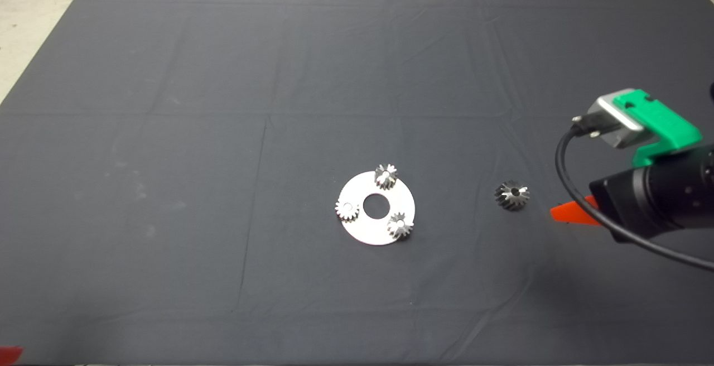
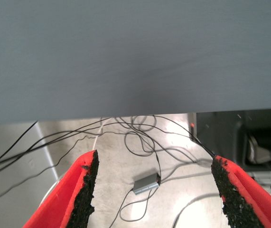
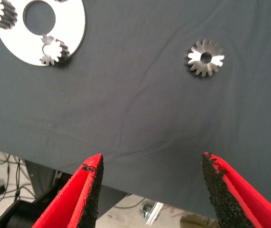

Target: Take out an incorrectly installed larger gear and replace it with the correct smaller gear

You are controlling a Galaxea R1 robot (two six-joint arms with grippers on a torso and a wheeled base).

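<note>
The larger gear lies alone on the dark mat, right of a white ring plate. Three look-alike small gears sit on that plate: one at its far edge, one on its left, one at its near right. I cannot tell which of them is the smaller gear of the task. My right gripper hovers open just right of the larger gear, holding nothing; the right wrist view also shows the plate. My left gripper is parked open off the mat's lower left corner.
The mat's near edge runs close in front of the right fingers. Beyond it, the left wrist view shows bare floor with loose cables and a small grey box.
</note>
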